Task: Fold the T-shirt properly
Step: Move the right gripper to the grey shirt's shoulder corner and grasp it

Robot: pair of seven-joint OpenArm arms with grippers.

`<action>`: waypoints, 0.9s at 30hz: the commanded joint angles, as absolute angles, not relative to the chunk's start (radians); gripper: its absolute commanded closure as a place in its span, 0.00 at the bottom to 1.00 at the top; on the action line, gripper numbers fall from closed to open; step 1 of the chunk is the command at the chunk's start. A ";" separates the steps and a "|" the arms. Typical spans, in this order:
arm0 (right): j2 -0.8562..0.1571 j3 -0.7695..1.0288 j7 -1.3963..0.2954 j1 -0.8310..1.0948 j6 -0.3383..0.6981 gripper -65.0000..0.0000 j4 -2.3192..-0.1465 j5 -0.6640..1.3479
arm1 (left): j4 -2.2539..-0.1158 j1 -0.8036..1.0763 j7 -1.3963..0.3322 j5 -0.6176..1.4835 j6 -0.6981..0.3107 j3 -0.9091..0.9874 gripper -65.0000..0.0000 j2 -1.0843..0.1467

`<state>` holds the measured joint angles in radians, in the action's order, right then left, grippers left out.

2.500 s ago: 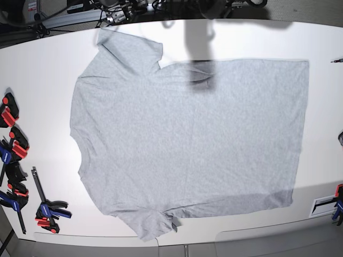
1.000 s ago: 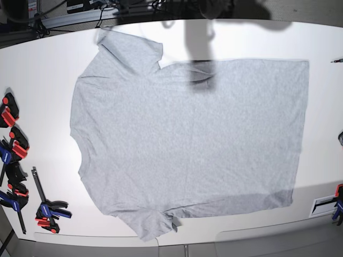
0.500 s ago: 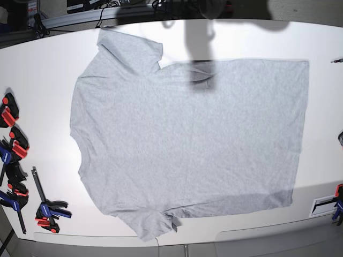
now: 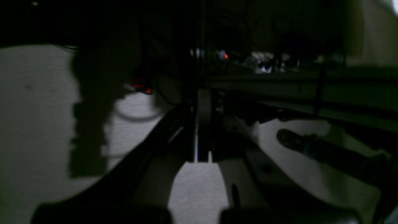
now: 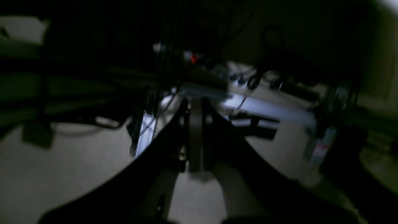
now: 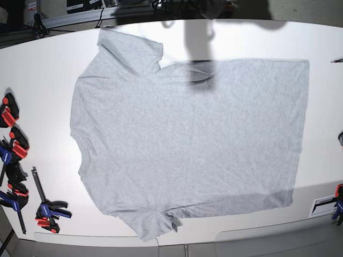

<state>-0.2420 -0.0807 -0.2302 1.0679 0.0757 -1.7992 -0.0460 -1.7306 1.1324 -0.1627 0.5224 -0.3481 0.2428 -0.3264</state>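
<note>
The light grey T-shirt (image 6: 187,139) lies spread flat, plain side up, on the white table (image 6: 43,69) in the base view. Its neck is at the left, its hem at the right, one sleeve (image 6: 131,51) at the far left and the other sleeve (image 6: 153,225) at the near edge. Neither gripper shows clearly in the base view; only an arm's shadow (image 6: 199,48) falls on the far part of the shirt. In the dark left wrist view my left gripper (image 4: 200,130) has its fingers together and holds nothing. In the right wrist view my right gripper (image 5: 195,140) is shut too and empty.
Several red, blue and black clamps (image 6: 13,160) lie along the table's left edge, one more (image 6: 47,208) at the near left. Another clamp (image 6: 337,206) and a white label sit at the right edge. Cables and rails (image 6: 80,13) run behind the table.
</note>
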 commanded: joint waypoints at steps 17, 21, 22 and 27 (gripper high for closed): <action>-0.030 0.458 -0.288 1.025 0.455 1.00 -2.207 0.913 | -1.841 1.164 -0.220 0.735 -0.631 0.465 1.00 -0.332; 0.050 0.578 -0.371 0.962 0.472 1.00 -2.180 1.150 | -1.841 1.147 -0.216 0.735 -0.645 0.465 1.00 -0.333; 0.059 0.598 -0.375 0.950 0.472 1.00 -2.164 1.164 | -1.841 1.141 -0.216 0.734 -0.645 0.465 1.00 -0.333; 0.056 0.647 -0.373 0.873 0.472 1.00 -1.979 1.186 | -1.841 1.108 -0.216 0.735 -0.645 0.465 1.00 -0.334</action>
<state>0.0620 0.6418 -0.3862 0.8654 0.4572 -1.9575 1.1778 -1.8286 1.0924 -0.2371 0.7216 -0.6331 0.4572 -0.3271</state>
